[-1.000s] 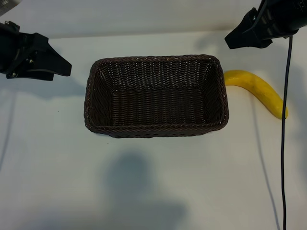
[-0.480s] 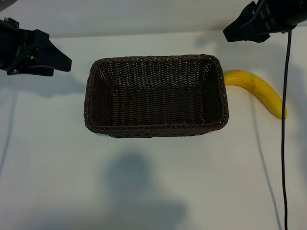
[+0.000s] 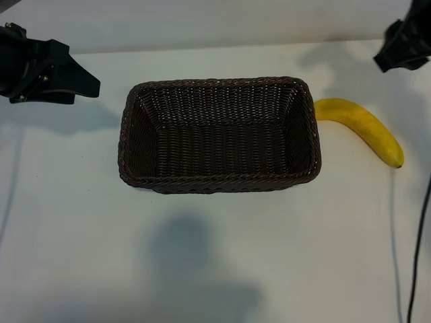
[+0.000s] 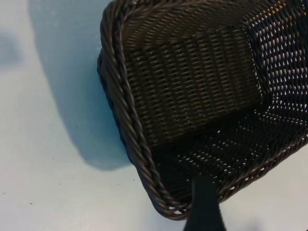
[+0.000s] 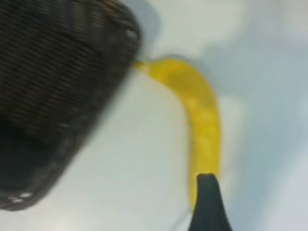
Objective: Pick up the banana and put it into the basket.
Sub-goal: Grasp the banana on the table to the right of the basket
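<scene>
Lying on the white table [image 3: 222, 269] at the right of the exterior frame, the banana [image 3: 360, 128] sits outside the basket [image 3: 219, 182], its stem end touching or just beside the basket's right wall. Its long axis runs from there down toward the lower right. The right gripper [image 3: 403, 47], at the upper right edge, is much the nearer arm and hangs above the banana, holding nothing, jaws apart. The left gripper [image 3: 64, 77], at the upper left, is likewise open and empty. The banana is smooth, bright yellow, gently curved; the basket is dark woven wicker, rectangular, with a braided rim.
</scene>
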